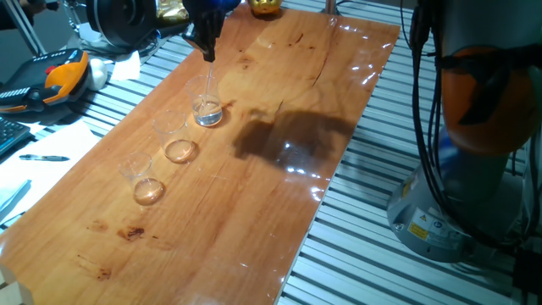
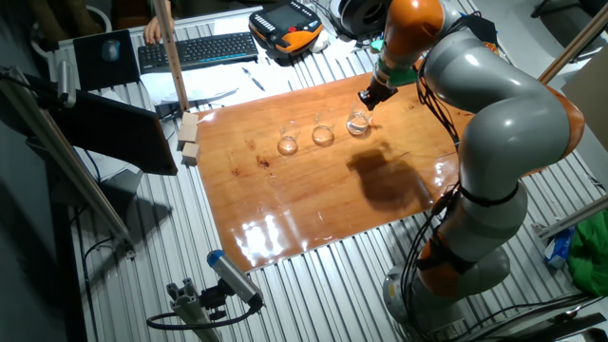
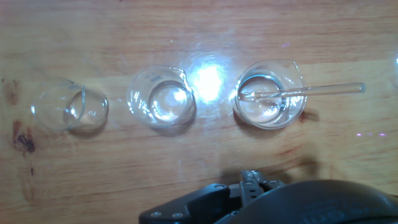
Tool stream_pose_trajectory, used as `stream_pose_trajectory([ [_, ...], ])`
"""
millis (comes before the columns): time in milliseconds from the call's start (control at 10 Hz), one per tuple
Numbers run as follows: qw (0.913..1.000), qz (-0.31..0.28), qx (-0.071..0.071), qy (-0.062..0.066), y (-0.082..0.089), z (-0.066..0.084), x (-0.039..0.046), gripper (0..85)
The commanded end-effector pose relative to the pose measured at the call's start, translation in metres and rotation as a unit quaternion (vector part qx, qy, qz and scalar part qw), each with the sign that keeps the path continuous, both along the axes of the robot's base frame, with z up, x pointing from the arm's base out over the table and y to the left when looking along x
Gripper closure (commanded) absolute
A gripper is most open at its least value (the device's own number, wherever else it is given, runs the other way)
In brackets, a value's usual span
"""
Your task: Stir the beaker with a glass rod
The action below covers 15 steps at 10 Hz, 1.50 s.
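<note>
Near to far in one fixed view: two amber-bottomed beakers [image 1: 146, 180], [image 1: 175, 139], then the beaker [image 1: 206, 102] with the silvery bottom, last in the row on the wooden table [image 1: 279, 212]. The gripper [image 1: 206, 44] hangs just above it. Hand view: the glass rod [image 3: 305, 91] leans in the beaker, lower end on the bottom, upper part over the rim. Whether the fingers pinch the rod, cannot tell. Judgement: rod is already in; stirring is underway or finished, withdrawal perhaps left.
</note>
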<state>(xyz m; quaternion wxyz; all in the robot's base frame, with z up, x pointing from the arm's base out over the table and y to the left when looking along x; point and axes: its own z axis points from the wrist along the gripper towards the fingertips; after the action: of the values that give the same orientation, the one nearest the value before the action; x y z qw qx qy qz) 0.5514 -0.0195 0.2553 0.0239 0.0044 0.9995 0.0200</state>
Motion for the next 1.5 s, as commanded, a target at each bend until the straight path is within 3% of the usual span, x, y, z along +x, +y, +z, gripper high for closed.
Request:
stream_pose_trajectory([
  [0,1.0000,0.000,0.000,0.000,-0.001,-0.001,0.0012,85.0],
  [500,1.0000,0.005,0.004,0.006,-0.017,0.001,0.0061,85.0],
  [1300,0.9999,-0.009,0.000,0.008,-0.028,0.003,0.0048,85.0],
  [1400,0.9996,-0.025,0.009,0.012,-0.028,0.003,0.0048,85.0],
])
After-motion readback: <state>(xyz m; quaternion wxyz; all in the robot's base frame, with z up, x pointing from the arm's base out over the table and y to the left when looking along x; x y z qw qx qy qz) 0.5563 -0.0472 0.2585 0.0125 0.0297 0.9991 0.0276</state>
